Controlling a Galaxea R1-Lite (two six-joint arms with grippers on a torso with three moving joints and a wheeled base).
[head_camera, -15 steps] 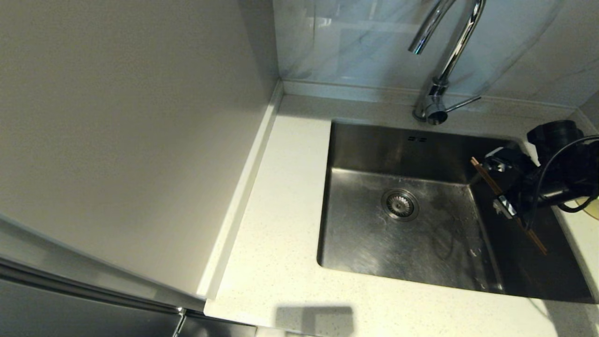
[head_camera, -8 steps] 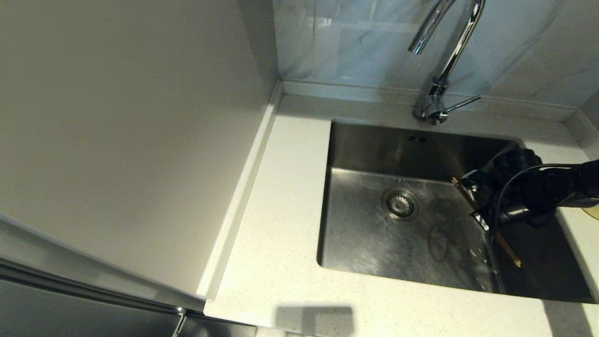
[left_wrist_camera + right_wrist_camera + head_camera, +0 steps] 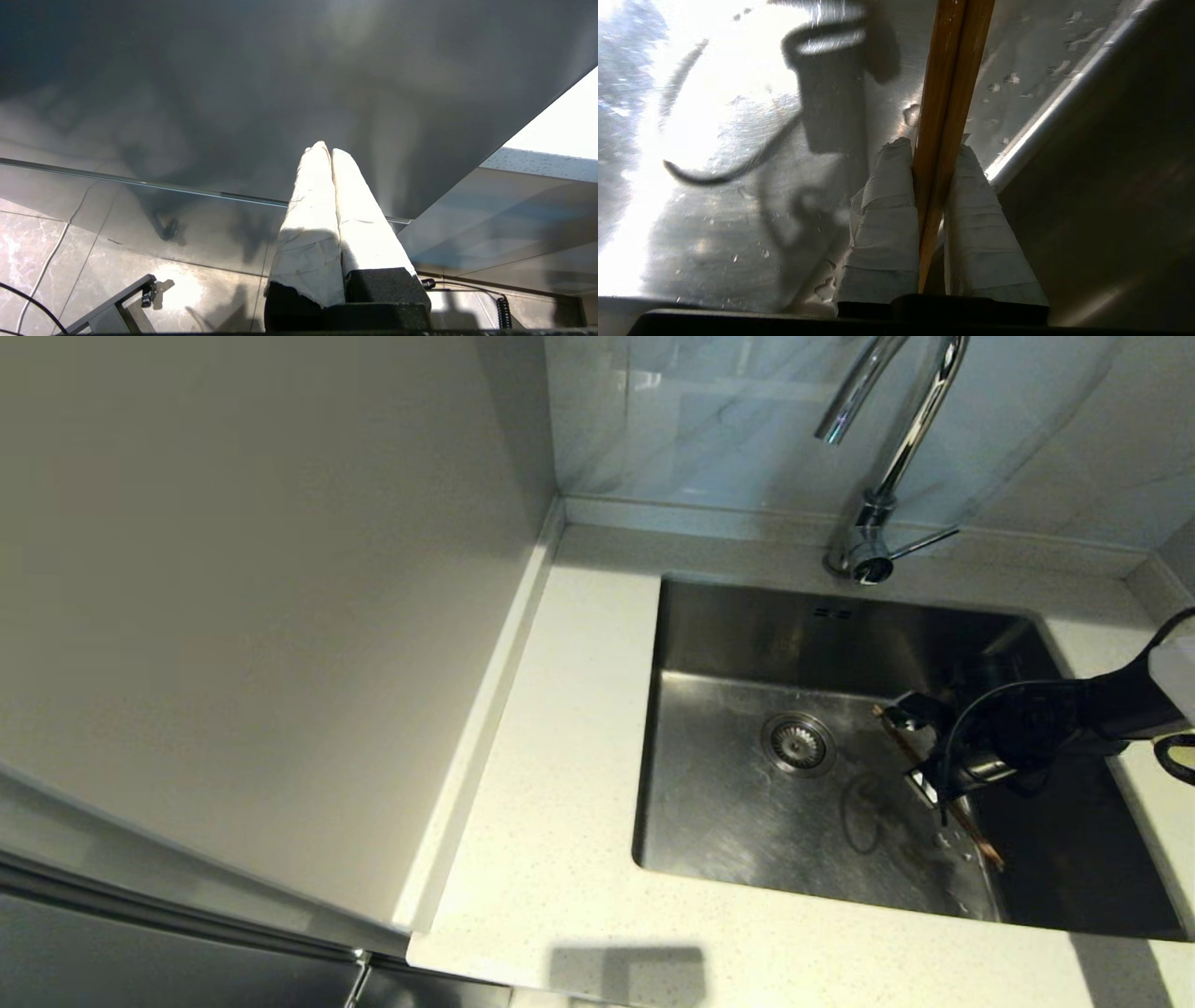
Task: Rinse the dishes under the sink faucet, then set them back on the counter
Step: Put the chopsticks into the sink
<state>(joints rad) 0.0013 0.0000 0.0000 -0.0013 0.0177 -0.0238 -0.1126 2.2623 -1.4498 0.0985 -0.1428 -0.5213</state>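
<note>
Right tool (image 3: 920, 747) pinched chopsticks (image 3: 938, 784) low in sink (image 3: 747, 821), right of frame, likely being set down. Left tool (image 3: 327, 154) pressed together, parked.

Sink (image 3: 747, 821) at frame centre-right, set in the worktop (image 3: 560, 784); faucet (image 3: 873, 513) above it; chopsticks (image 3: 971, 826) inside, right of the drain (image 3: 798, 744).

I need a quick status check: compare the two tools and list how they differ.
The right tool is shut on the chopsticks; the left tool is shut on nothing. The right tool reaches inside the sink, above its floor; the left tool is parked away from it, beside a grey panel. Both have pale-wrapped fingers.
</note>
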